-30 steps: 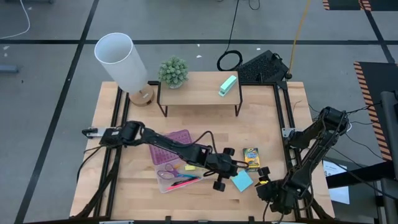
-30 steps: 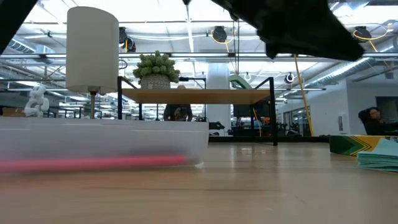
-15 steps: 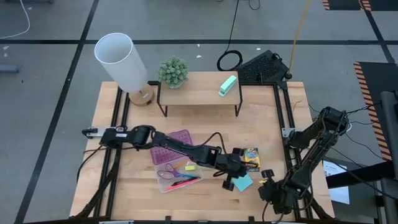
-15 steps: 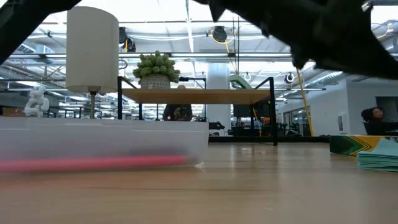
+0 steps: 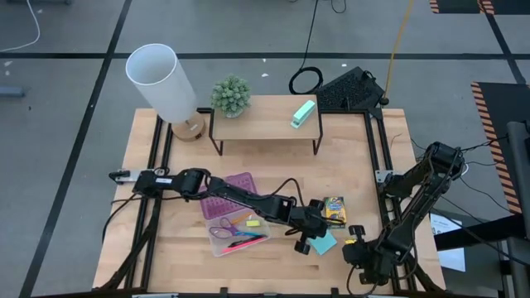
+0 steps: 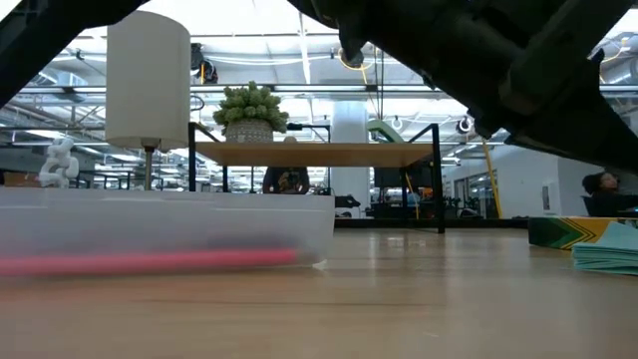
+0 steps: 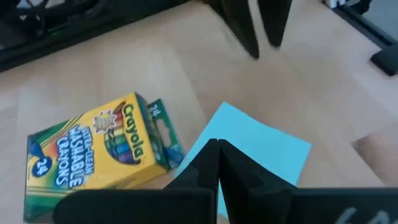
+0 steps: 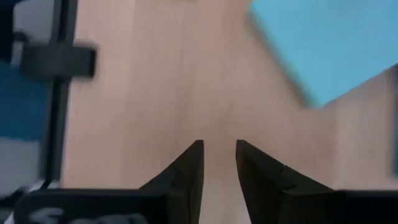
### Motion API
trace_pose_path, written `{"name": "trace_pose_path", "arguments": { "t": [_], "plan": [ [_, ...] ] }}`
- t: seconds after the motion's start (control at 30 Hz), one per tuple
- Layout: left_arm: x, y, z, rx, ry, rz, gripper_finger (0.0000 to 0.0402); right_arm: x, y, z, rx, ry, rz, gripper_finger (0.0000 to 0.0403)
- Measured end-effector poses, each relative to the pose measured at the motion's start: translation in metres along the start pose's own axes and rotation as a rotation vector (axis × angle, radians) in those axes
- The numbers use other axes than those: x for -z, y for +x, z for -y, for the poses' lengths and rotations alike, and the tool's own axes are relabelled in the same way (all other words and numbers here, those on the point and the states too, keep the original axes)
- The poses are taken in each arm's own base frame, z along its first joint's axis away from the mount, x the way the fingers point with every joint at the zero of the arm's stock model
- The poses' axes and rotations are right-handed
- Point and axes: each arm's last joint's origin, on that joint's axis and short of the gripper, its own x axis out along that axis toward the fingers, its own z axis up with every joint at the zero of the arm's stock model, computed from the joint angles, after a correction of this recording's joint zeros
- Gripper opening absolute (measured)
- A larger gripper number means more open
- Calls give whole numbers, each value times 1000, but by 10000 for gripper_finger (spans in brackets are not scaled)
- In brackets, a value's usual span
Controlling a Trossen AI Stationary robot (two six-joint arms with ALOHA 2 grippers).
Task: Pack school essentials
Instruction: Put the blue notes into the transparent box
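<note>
Blue and square, the paper sticky-note pad (image 7: 261, 149) lies flat on the wooden table (image 5: 348, 165), just beside the yellow-green cardboard crayon box (image 7: 93, 152). The left gripper (image 7: 217, 155) hangs over the pad with its fingers pressed together, holding nothing. The right gripper (image 8: 219, 155) waits near the table's front right corner, its fingers a little apart and empty.

A large open lab or workshop hall. Ceiling strip lights (image 6: 249, 60) and pillars (image 6: 351, 150) stretch far behind the wooden surface (image 5: 352, 178). Taped lines (image 5: 108, 74) mark the grey floor.

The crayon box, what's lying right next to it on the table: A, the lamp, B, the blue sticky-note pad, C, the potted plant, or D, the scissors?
B: the left wrist view shows the blue sticky-note pad lying beside the crayon box.
</note>
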Motion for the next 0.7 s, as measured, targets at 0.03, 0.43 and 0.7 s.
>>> {"name": "trace_pose_path", "arguments": {
  "t": [0.03, 0.43, 0.7],
  "plan": [
    [2, 3, -1, 5, 2, 6, 10, -1, 0, 0, 17, -3, 27, 84],
    [26, 23, -8, 44, -31, -26, 10, -1, 22, 21, 4, -30, 157, 39],
    [36, 22, -12, 36, -100, -127, 10, -3, 32, 41, 43, -25, 121, 8]
  ]
}}
